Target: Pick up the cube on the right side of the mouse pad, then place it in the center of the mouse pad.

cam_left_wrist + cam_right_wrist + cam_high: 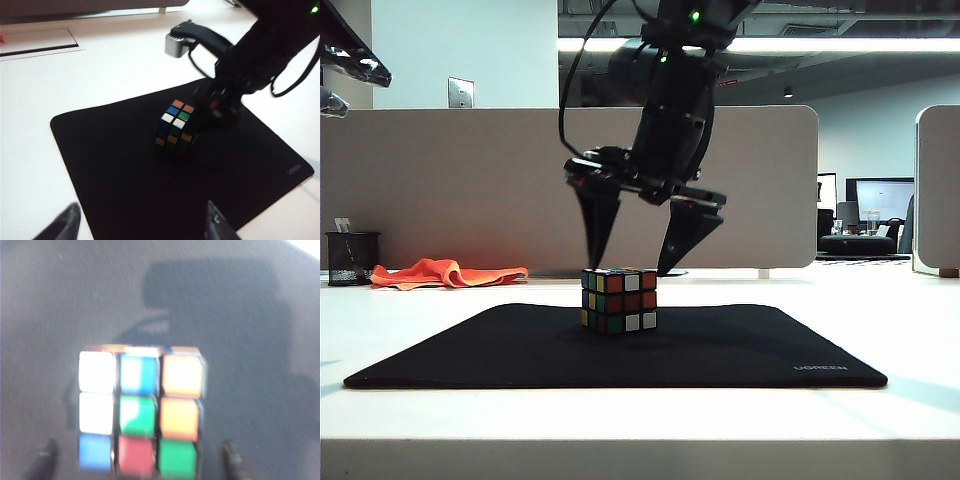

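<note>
Fingers of the right gripper point(637, 268) spread above the cube point(619, 300) — rigid, light, slick; grip opposite flat faces. Left gripper point(142, 225) spread, well apart from the cube.

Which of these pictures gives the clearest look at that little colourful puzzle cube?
The exterior view: the small black-framed puzzle cube is sharp, resting on the flat black mouse pad below the open right gripper. The left wrist view shows it somewhat larger but softer. The right wrist view shows it large but blurred.

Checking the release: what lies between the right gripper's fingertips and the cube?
Nothing: in the exterior view the right gripper stands open just above the cube, which rests on the mouse pad.
</note>
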Motion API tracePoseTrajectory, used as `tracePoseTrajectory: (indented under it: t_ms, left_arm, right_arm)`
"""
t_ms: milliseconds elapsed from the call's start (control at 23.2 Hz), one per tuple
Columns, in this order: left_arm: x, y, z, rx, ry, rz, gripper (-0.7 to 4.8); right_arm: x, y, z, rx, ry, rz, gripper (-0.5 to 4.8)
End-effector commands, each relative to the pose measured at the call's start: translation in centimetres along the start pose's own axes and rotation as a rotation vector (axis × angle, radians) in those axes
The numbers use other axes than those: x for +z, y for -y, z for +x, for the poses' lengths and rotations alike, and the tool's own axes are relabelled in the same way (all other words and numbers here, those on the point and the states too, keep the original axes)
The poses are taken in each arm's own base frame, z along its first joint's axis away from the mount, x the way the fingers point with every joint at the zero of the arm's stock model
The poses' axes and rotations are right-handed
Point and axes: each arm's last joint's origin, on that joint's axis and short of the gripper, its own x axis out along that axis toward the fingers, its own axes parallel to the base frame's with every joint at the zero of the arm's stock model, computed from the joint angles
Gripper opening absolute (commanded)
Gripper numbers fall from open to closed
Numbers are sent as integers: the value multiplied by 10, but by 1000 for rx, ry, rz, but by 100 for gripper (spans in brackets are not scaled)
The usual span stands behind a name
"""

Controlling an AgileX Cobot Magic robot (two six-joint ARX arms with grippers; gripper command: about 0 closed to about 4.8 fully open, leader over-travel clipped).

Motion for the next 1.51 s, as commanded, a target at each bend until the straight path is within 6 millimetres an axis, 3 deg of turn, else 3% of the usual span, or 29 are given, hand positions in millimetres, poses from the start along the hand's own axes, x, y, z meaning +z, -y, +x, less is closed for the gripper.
tracePoseTrajectory:
  t_ms: [43,86,259,388,431,474,517,647,690,862,991,1207,1336,1509]
  left_arm:
    - [3,0,-1,-2,17,8,318]
    - [4,0,-1,-1,25,12,318]
    - [5,0,-1,0,30,15,318]
    - [6,0,-1,-1,41,20,306]
    - [6,0,-1,-1,41,20,304]
    - [6,0,-1,-2,39,19,305]
    - [6,0,-1,-3,38,19,305]
    - [4,0,-1,0,24,11,303]
    - [4,0,-1,0,22,10,294]
    - [3,0,-1,-2,19,8,133]
    - [4,1,-2,0,21,9,58]
    - [5,1,-4,6,32,15,44]
    - [5,1,-6,44,40,19,-6]
    - [4,2,-12,128,39,22,-6]
  right_arm:
    - [4,8,-35,-54,85,8,305]
    - [5,14,-49,-69,120,9,197]
    - [-2,45,-100,-121,198,68,142]
    - [-14,67,-160,-159,336,126,80]
    - [-16,70,-170,-166,360,134,69]
    - [-23,76,-189,-184,403,153,8]
    - [-29,80,-202,-199,430,168,-8]
    - [-46,87,-227,-242,493,173,-8]
    - [-49,87,-231,-264,502,175,-8]
    - [-67,86,-248,-364,535,155,-8]
    - [-80,83,-254,-403,587,154,-8]
    - [-105,79,-250,-445,691,161,-8]
    - [-126,77,-242,-448,732,160,-8]
    - [-176,70,-219,-454,865,155,-7]
